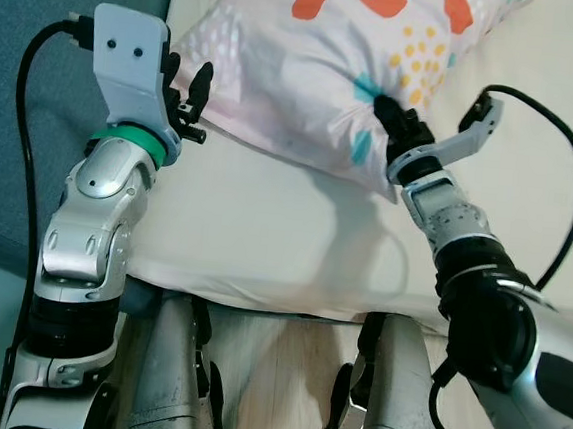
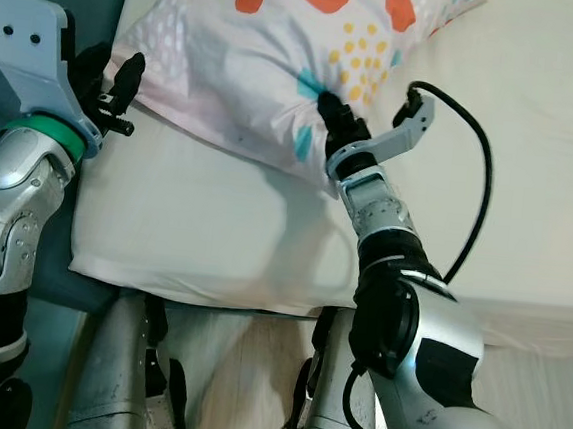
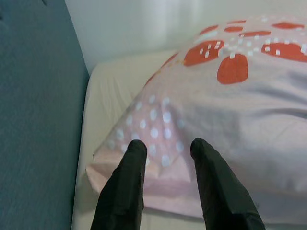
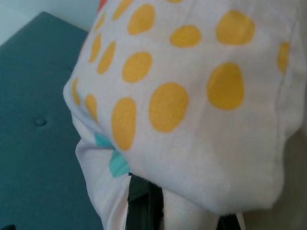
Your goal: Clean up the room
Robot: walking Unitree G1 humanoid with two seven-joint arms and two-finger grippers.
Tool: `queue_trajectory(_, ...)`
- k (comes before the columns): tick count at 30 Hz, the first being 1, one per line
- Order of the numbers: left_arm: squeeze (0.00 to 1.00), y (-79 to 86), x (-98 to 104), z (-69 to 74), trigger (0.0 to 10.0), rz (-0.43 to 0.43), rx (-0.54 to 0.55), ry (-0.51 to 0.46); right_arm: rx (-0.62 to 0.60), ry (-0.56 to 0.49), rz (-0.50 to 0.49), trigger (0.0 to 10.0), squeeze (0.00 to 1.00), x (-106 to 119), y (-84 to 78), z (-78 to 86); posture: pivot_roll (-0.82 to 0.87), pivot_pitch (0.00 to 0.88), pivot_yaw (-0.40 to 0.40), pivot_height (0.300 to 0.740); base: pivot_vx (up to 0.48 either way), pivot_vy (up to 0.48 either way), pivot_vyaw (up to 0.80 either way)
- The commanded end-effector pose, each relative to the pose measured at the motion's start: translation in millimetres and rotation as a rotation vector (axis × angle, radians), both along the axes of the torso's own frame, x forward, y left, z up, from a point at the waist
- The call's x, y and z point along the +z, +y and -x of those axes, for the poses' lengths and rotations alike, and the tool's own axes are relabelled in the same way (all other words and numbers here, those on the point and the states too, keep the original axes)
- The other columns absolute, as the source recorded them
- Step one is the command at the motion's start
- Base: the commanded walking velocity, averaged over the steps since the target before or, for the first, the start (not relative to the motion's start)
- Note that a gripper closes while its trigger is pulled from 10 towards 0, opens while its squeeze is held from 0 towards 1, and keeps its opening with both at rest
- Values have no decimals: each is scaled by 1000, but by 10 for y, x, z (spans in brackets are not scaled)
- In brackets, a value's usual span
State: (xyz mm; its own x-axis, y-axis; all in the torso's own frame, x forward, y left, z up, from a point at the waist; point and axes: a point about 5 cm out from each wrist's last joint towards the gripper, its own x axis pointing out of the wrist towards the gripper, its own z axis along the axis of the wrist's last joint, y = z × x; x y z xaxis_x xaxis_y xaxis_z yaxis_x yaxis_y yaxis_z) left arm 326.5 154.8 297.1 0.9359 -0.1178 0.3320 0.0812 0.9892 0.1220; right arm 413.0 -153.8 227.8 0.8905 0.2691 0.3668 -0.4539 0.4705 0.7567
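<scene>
pillow (image 1: 309,71) pinched by right tool (image 1: 384,108) on bed (image 1: 265,233).

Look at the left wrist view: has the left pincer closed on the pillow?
No. The left pincer is open, with its two black fingers resting apart over the pillow corner rather than pinching the cloth.

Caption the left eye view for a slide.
Right gripper pinches the patterned pillow on the bed; left gripper open at its corner.

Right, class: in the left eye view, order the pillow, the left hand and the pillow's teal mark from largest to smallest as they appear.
1. pillow
2. left hand
3. teal mark
The hand sits nearer the camera, but the gaps are plain.
</scene>
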Motion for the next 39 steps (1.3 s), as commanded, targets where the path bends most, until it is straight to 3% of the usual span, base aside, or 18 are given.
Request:
queue_trajectory(1,0,-16,-43,-19,10000,2,-5,11,-12,-35,-19,0,0,-19,-48,28,44,265,100,545,0,0,0)
queue_trajectory(6,0,-58,-37,-59,10000,10,-23,5,27,-107,-29,0,0,-46,3,173,10,246,102,545,0,0,0)
queue_trajectory(7,0,-80,-39,-82,10000,13,-35,2,37,-150,-37,0,0,-17,23,371,-13,237,102,545,0,0,0)
queue_trajectory(9,0,-80,-39,-82,10000,13,-35,2,37,-150,-37,0,0,-17,23,371,-13,237,102,545,0,0,0)
queue_trajectory(10,0,-104,-45,-105,10000,14,-47,1,10,-181,-52,0,0,23,-13,633,-46,226,101,545,0,0,0)
queue_trajectory(11,0,-104,-45,-105,10000,14,-47,1,10,-181,-52,0,0,23,-13,633,-46,226,101,545,0,0,0)
queue_trajectory(13,0,-156,-57,-150,10000,18,-75,0,-101,-214,-48,0,0,84,-196,1082,-96,213,105,545,0,0,0)
queue_trajectory(14,0,-172,-61,-166,10000,18,-83,0,-145,-221,-42,0,0,96,-273,1187,-109,210,110,545,0,0,0)
queue_trajectory(18,0,-186,-65,-179,10000,19,-91,1,-190,-240,-27,0,0,134,-369,1289,-118,207,113,545,0,0,0)
queue_trajectory(23,0,-246,-62,-245,10000,20,-118,-4,-394,-339,37,0,0,383,-829,1651,-156,198,127,545,0,0,0)
queue_trajectory(28,0,-246,-59,-265,10000,18,-124,-8,-496,-335,61,0,0,446,-1011,1894,-164,194,131,545,0,0,0)
queue_trajectory(29,0,-245,-60,-280,10000,13,-129,-11,-584,-275,62,0,0,362,-1164,2053,-169,196,136,545,0,0,0)
queue_trajectory(34,0,-263,-69,-294,10000,7,-141,-11,-672,-107,55,0,0,63,-1358,2070,-174,200,143,545,0,0,0)
queue_trajectory(35,0,-278,-74,-296,10000,3,-147,-12,-678,-26,79,3137,0,-71,-1374,2012,-174,200,143,545,0,0,0)
queue_trajectory(36,0,-290,-77,-297,10000,1,-152,-12,-679,33,92,7882,0,-170,-1374,1962,-174,200,143,545,0,0,0)
queue_trajectory(37,0,-307,-73,-296,10000,-3,-157,-14,-680,121,98,10000,0,-297,-1363,1864,-159,206,145,545,0,0,0)
queue_trajectory(38,0,-318,-67,-296,10000,-9,-160,-19,-693,199,108,10000,0,-403,-1357,1784,-148,205,142,545,0,0,0)
queue_trajectory(39,0,-318,-67,-296,10000,-9,-160,-19,-693,199,108,10000,0,-403,-1357,1784,-148,205,142,545,0,0,0)
